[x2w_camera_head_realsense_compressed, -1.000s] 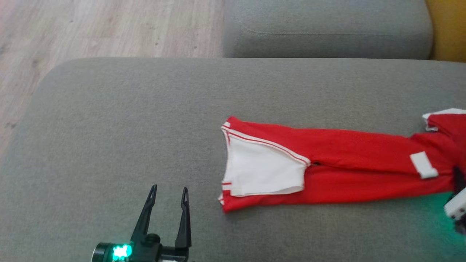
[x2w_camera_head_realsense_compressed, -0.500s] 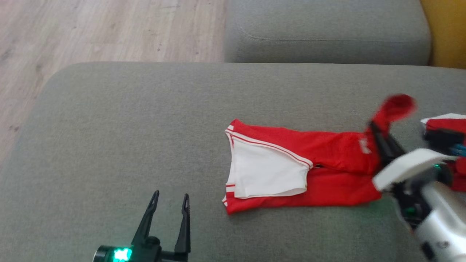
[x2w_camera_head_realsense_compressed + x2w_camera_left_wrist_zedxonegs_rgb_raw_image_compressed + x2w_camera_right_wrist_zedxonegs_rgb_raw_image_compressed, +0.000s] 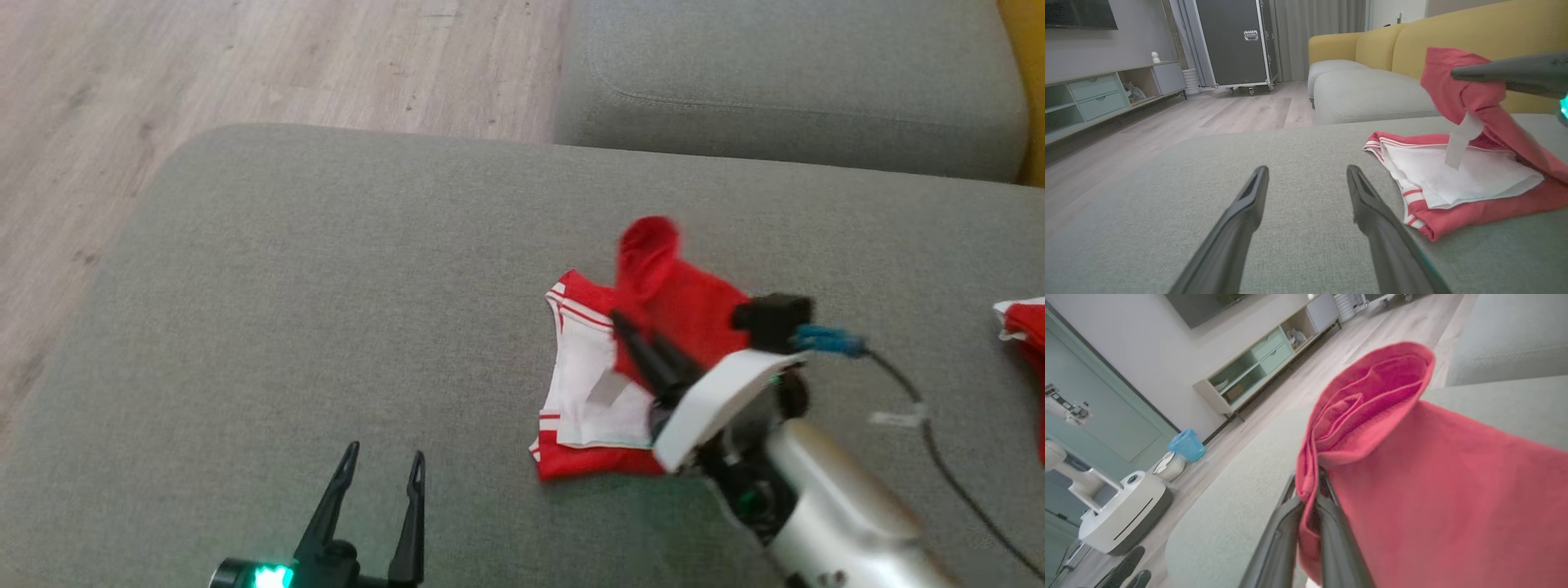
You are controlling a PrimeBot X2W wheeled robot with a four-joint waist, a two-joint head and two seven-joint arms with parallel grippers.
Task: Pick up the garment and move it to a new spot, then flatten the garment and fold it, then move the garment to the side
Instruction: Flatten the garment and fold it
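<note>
The right claw [image 3: 624, 325] is pinched tight on a fold of the red garment [image 3: 694, 310], and that fold is up in the air. Its two dark fingers are pressed together with cloth squeezed between them, and a rounded loop of red fabric bulges past the tips. From the pinch the cloth slopes back down to the rest of the garment, which lies on the grey sofa cushion [image 3: 326, 310], right of centre in the head view.

The lower layer is flat: a white panel edged with red and white stripes faces up, with a red border along its near side. A small white tag [image 3: 1459, 141] hangs off the raised part, just above that white panel.

Over on the left, the left claw [image 3: 384, 454] sits low over the near part of the cushion. Its fingers are spread wide with nothing between them, well apart from the garment, and a green light [image 3: 265, 576] glows at its base.

A dark cable [image 3: 922, 408] trails from the right wrist across the cushion. At the right edge, another piece of red and white cloth [image 3: 1024, 322] peeks in. Beyond the cushion there's a second grey cushion [image 3: 784, 73] and pale wooden floor [image 3: 245, 65].
</note>
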